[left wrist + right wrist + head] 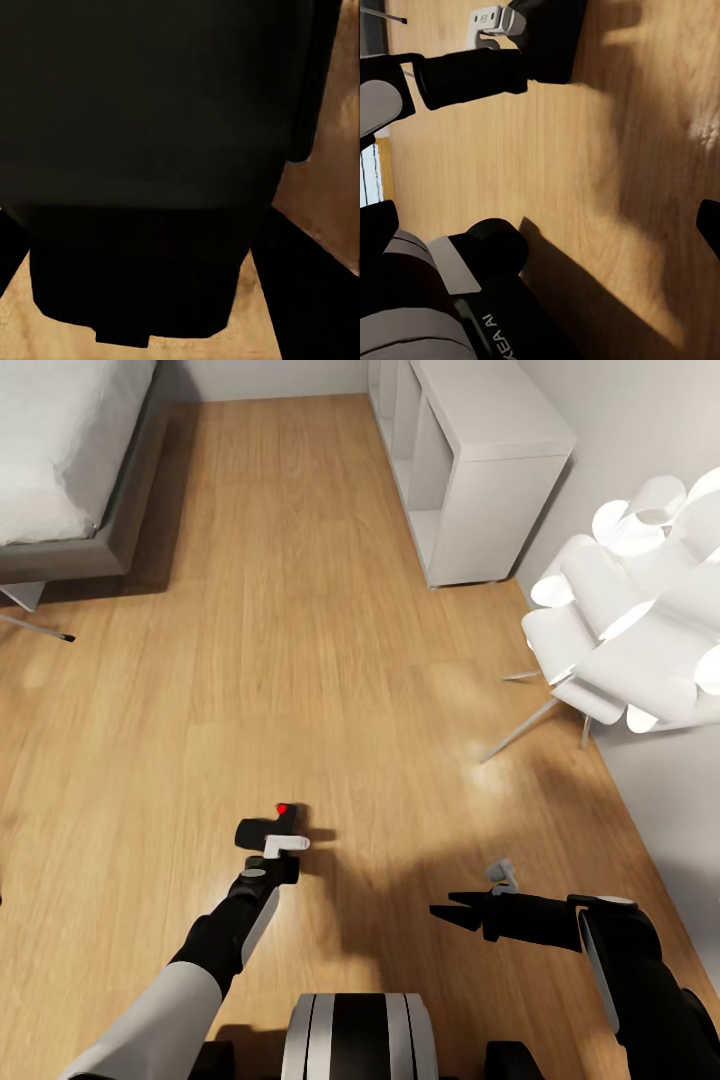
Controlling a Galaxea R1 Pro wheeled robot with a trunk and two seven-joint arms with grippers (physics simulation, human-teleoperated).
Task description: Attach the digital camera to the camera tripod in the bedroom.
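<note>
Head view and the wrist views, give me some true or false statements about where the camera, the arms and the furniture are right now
1. The digital camera is at the left gripper, and a large black body sits between that gripper's fingers in the left wrist view. True.
2. The right gripper holds the camera. False: it holds nothing and hangs over bare wood floor.
3. The white petal-shaped floor lamp stands to the robot's right. True.
4. The bed is on the robot's right, next to the lamp. False: it is at the far left; the white cube shelf is the one behind the lamp.
5. The camera has a red button on top. True.
</note>
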